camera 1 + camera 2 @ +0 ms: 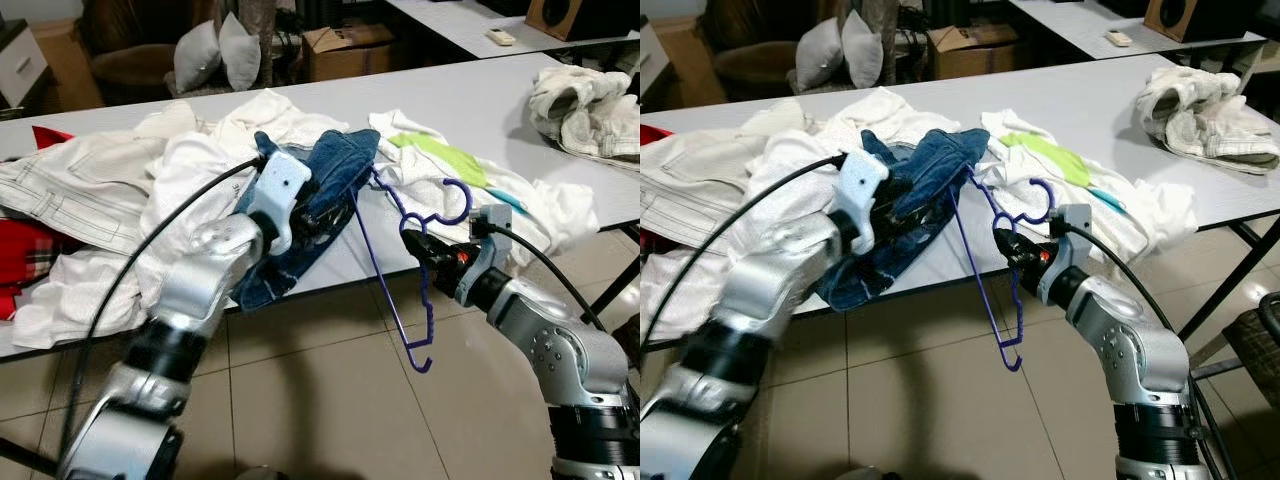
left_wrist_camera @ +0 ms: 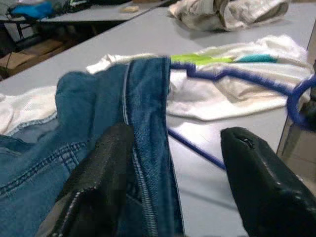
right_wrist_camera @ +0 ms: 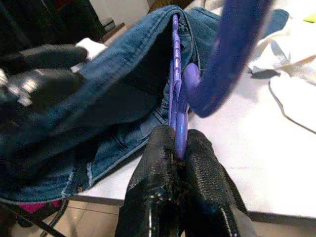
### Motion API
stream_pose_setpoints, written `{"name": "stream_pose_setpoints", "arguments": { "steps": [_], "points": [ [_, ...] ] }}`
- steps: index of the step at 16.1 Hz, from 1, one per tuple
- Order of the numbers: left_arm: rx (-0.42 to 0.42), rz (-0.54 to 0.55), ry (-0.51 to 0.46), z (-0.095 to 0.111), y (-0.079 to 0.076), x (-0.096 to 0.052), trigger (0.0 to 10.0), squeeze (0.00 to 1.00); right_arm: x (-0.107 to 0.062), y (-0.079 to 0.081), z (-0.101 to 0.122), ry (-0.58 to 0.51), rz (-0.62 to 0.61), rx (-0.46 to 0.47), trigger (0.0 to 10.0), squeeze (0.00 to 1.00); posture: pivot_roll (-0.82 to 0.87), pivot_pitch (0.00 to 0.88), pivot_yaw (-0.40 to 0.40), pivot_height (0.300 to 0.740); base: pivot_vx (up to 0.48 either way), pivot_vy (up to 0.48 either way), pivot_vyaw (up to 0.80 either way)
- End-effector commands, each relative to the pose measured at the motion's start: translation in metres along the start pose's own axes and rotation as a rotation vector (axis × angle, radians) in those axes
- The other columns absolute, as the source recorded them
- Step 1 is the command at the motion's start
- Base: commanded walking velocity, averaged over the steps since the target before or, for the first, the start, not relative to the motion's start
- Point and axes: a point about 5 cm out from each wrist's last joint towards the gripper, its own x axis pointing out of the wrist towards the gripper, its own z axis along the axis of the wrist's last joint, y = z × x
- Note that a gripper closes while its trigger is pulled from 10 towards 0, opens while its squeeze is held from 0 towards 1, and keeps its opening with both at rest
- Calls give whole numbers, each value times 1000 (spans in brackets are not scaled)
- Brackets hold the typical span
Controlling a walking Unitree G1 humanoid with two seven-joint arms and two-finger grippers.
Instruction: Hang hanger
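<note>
Hanger [image 1: 400, 270] at the table [image 1: 480, 100] edge, clamped in my right gripper [image 3: 178, 148]; I feed its arm into denim [image 2: 98, 113] straddled by my left gripper's [image 2: 173, 168] parted fingers, slowly.

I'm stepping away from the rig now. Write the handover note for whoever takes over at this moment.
Right end effector: shut on the purple hanger, near its hook, off the table's front edge.
Left end effector: open, fingers either side of the blue denim garment's edge.
Things: one hanger end sits inside the denim garment on the grey table; the other end hangs below the table edge. White clothes are piled around.
Done: hanger picked up, partly fed into the denim garment.
Left: seat the denim garment on the hanger, then hang it.
</note>
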Motion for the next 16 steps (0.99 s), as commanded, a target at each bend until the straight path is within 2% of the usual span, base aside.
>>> {"name": "stream_pose_setpoints", "arguments": {
  "steps": [1,2,5,7,9,10,11,12,16],
  "points": [
    [65,37,31,-7,5,4,10000,0,-3,4,6,-28,14,-2,10000,0,-157,0,103,740,0,0,0],
    [101,75,30,-10,9,8,10000,0,-4,5,6,-32,15,-3,10000,0,-159,0,106,740,0,0,0],
    [121,204,47,-17,25,13,10000,0,-6,7,7,-41,15,-3,10000,0,-170,0,115,740,0,0,0],
    [26,191,66,-25,26,17,10000,0,-6,8,7,-43,19,-1,10000,0,-170,0,115,740,0,0,0],
    [-61,129,39,-28,19,19,10000,0,-7,7,7,-44,17,-1,10000,0,-172,0,116,740,0,0,0],
    [-58,85,58,-33,13,21,7098,0,-6,7,8,-46,16,-1,10000,0,-172,0,115,740,0,0,0],
    [-63,86,65,-35,13,22,3843,0,-6,7,8,-46,16,-1,10000,0,-173,0,115,740,0,0,0],
    [-68,98,70,-37,14,23,0,0,-6,8,8,-46,16,-3,10000,0,-175,0,115,740,0,0,0],
    [-36,115,41,-31,20,21,0,0,-7,7,8,-43,14,-7,10000,0,-174,0,117,740,0,0,0]
  ]
}}
